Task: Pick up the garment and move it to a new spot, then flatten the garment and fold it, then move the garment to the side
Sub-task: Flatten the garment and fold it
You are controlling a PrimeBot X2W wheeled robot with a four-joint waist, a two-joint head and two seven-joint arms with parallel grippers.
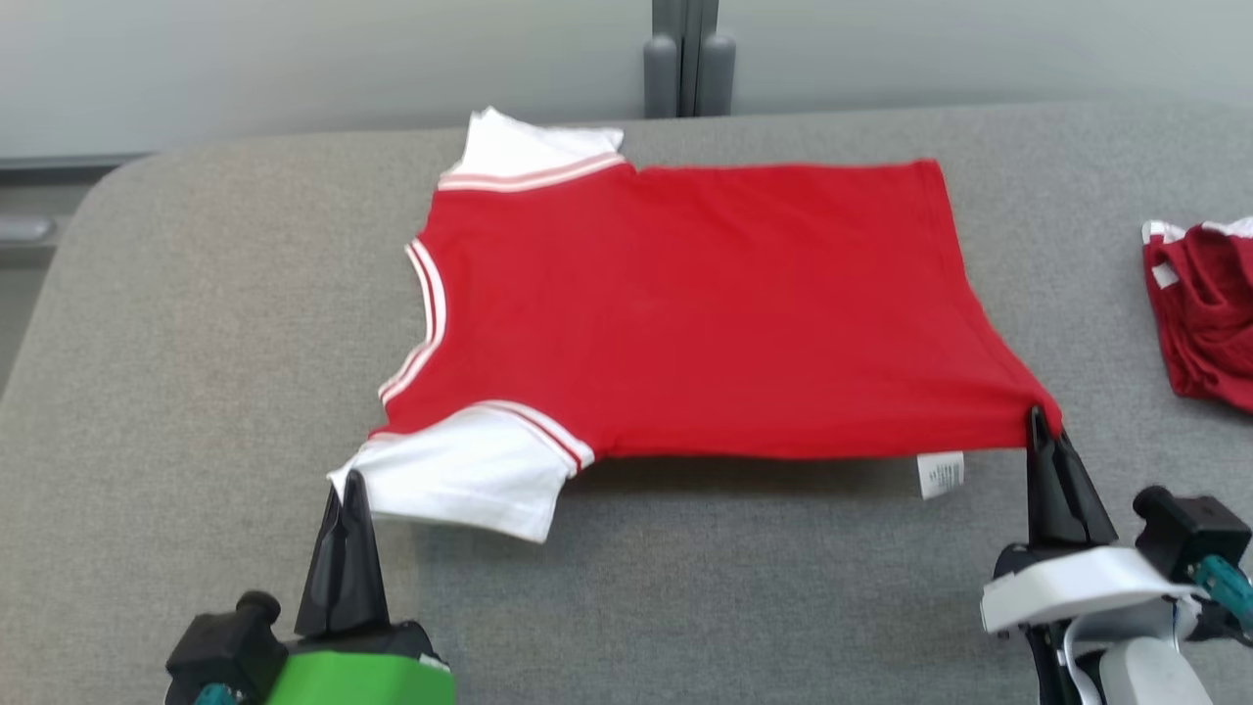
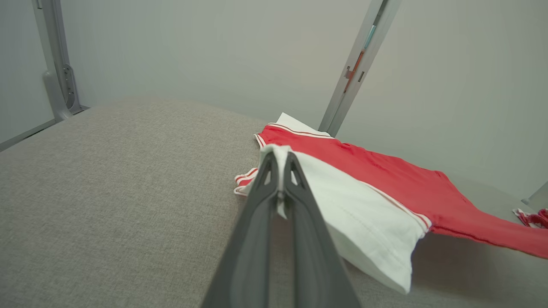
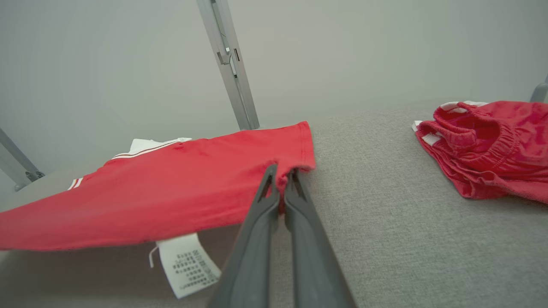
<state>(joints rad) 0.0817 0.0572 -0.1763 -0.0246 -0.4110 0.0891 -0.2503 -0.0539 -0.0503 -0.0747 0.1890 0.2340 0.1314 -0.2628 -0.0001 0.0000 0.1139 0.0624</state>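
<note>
Fingers pinched shut: in the head view the left gripper (image 1: 348,482) grips the white sleeve (image 1: 470,480) of the garment (image 1: 685,304) at 7 o'clock, and the right gripper (image 1: 1036,419) grips its hem corner at 4 o'clock. The left wrist view shows the sleeve edge between the closed tips, lifted off the grey table (image 2: 107,192). The right wrist view adds a care label (image 3: 188,265) dangling at 7 o'clock and a crumpled red cloth (image 3: 492,149) at 2 o'clock.

Red shorts (image 1: 1206,308) cut by right edge, care label (image 3: 188,263) print unreadable
</note>
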